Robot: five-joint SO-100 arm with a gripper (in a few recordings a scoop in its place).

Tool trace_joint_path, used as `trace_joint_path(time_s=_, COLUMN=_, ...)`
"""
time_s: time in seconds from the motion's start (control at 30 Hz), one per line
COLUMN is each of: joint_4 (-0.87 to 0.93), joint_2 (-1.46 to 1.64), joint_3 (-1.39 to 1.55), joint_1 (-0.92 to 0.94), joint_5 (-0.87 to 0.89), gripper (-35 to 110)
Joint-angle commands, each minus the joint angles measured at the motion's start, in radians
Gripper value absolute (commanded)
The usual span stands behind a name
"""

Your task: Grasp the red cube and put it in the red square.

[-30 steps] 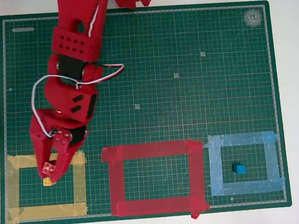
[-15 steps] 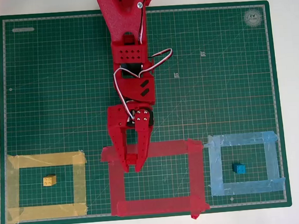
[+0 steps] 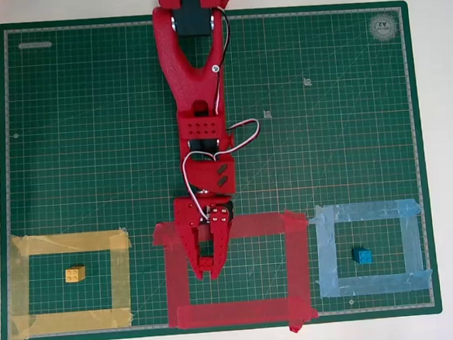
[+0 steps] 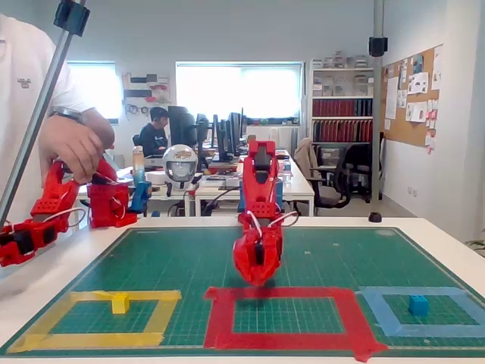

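My red gripper (image 3: 206, 274) points forward, nearly level, over the left inner part of the red square (image 3: 236, 312), a wide red tape outline on the green mat. In the fixed view the gripper (image 4: 258, 279) hangs just above the far strip of the red square (image 4: 288, 341). Its fingers are drawn close together with the tips nearly meeting. The red cube is pinched between them and blends into the red fingers, so I cannot make out its shape. No red cube lies loose on the mat.
A yellow cube (image 3: 74, 274) sits inside the yellow tape outline (image 3: 68, 243) at the left. A blue cube (image 3: 362, 256) sits inside the light-blue outline (image 3: 365, 211) at the right. The green mat (image 3: 325, 132) is open behind the outlines.
The arm swung right from the yellow outline, carrying the red cube, then reached forward and lower into the red square. The yellow cube stayed in place.
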Motion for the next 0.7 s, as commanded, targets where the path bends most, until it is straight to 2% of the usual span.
trace_joint_path(time_s=0.0, joint_4=0.035, joint_2=-0.014, joint_3=-0.144, joint_1=0.031, joint_5=-0.015, gripper=-1)
trace_joint_path(time_s=0.2, joint_4=0.035, joint_2=-0.069, joint_3=-0.183, joint_1=0.035, joint_5=-0.018, gripper=-1)
trace_joint_path(time_s=0.37, joint_4=0.035, joint_2=-0.100, joint_3=-0.184, joint_1=0.043, joint_5=-0.109, gripper=-1)
trace_joint_path(time_s=0.67, joint_4=0.037, joint_2=-0.100, joint_3=-0.196, joint_1=0.043, joint_5=-0.164, gripper=-1)
